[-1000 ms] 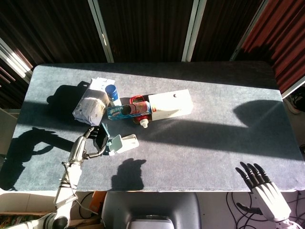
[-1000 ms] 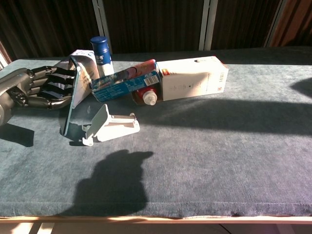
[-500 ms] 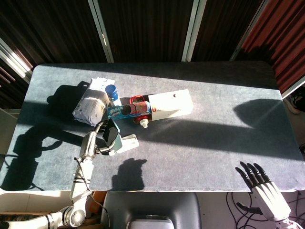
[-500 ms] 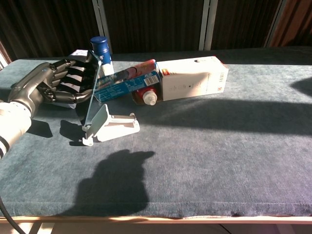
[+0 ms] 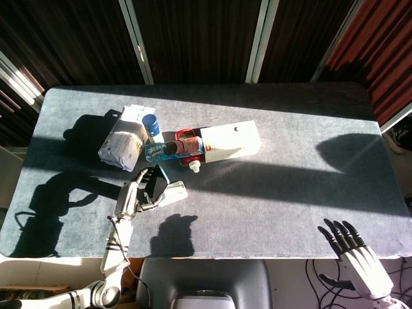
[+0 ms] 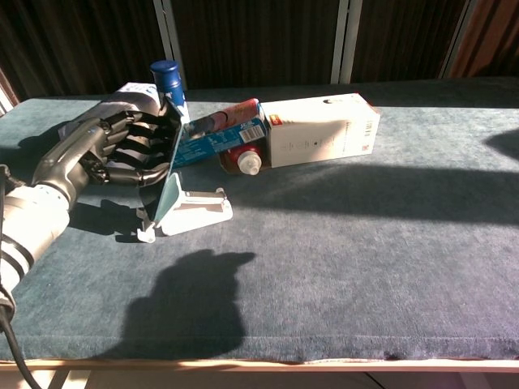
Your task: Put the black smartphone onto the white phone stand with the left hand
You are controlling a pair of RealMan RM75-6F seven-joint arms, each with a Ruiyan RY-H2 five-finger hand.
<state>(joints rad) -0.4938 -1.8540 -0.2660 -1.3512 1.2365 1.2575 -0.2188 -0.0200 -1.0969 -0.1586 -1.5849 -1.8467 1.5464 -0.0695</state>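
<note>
Since a second ago the left hand (image 6: 113, 150) has carried the black smartphone (image 6: 172, 158) rightward, from left of the white phone stand (image 6: 185, 209) to directly over its raised back. That hand grips the phone on edge, fingers wrapped behind it, and the phone's lower end now sits at or just above the stand's tilted rest; whether it touches I cannot tell. This looks like the seating step, nearly done. Next would be easing the phone down until it leans in the cradle, then opening the fingers without dragging the light stand. Just beyond lie a blue carton (image 6: 215, 138) and a white box (image 6: 324, 130). The right hand (image 5: 357, 254) hangs empty, fingers spread, off the surface's (image 6: 365, 243) near right corner.
</note>
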